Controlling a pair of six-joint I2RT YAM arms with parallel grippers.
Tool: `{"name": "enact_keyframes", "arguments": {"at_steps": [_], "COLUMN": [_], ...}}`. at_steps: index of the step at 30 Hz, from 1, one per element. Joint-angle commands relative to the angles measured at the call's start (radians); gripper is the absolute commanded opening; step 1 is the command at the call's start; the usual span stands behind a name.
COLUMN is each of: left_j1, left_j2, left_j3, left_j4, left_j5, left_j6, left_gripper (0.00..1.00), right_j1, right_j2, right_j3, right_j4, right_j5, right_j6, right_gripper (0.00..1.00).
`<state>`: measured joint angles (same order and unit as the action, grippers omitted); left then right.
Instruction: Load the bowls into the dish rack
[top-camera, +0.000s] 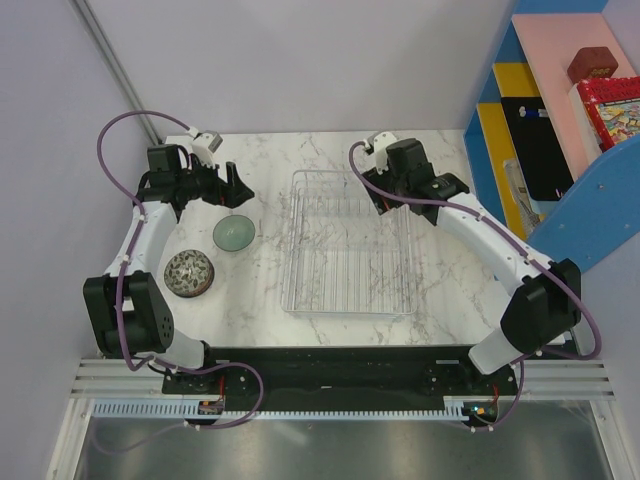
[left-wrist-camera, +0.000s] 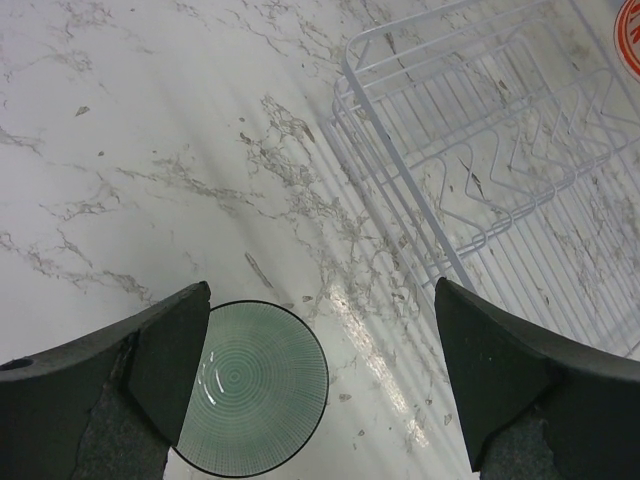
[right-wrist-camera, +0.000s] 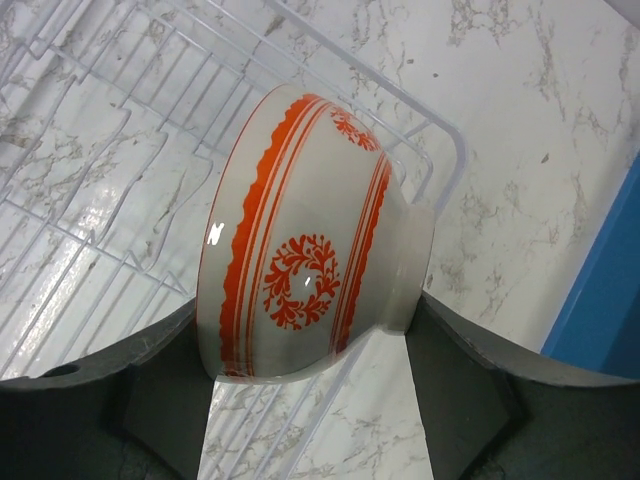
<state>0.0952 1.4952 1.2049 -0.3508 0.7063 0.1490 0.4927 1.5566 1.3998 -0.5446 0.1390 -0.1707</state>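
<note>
The white wire dish rack (top-camera: 350, 245) lies in the middle of the marble table. My right gripper (right-wrist-camera: 305, 345) is shut on the orange-red-and-white bowl (right-wrist-camera: 310, 235), held on its side above the rack's far right corner (right-wrist-camera: 440, 150); in the top view the arm hides the bowl. The pale green bowl (top-camera: 233, 234) sits left of the rack. My left gripper (top-camera: 222, 184) is open above and just behind it; the bowl shows by the left finger in the left wrist view (left-wrist-camera: 250, 385). A speckled grey-brown bowl (top-camera: 188, 272) sits at the near left.
A blue and pink shelf unit (top-camera: 565, 130) with boxes stands at the table's right edge. Grey walls close in the back and left. The rack (left-wrist-camera: 500, 150) lies right of my left gripper.
</note>
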Motion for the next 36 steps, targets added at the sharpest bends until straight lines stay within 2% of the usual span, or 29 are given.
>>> {"name": "enact_keyframes", "arguments": {"at_steps": [1,2,5,14,26,36], "left_j1": [0.006,0.006,0.005,0.006,0.011,0.011], "left_j2": [-0.041,-0.042,-0.041,-0.049,-0.050,-0.056], "left_j3": [0.002,0.002,0.004,-0.002,-0.005,-0.008], "left_j4": [0.010,0.010,0.010,0.012,0.013,0.015], "left_j5": [-0.016,-0.013,-0.014,-0.028,-0.033,-0.031], "left_j6": [0.043,0.043,0.041,0.044,0.046,0.047], "left_gripper": [1.00,1.00,1.00,1.00,1.00,1.00], "right_j1": [0.038,0.053,0.073,0.158,0.187,0.202], "right_j2": [-0.009,0.000,0.011,0.014,0.054,0.128], "right_j3": [0.048,0.041,-0.002,-0.065,-0.162,-0.119], "right_j4": [0.023,0.023,0.047,0.084,0.143,0.166], "right_j5": [0.151,0.224,0.318,0.470,0.436,0.422], "right_j6": [0.088,0.100,0.151,0.267,0.315,0.306], "right_gripper": [0.00,0.00,0.00,0.00,0.00,0.00]}}
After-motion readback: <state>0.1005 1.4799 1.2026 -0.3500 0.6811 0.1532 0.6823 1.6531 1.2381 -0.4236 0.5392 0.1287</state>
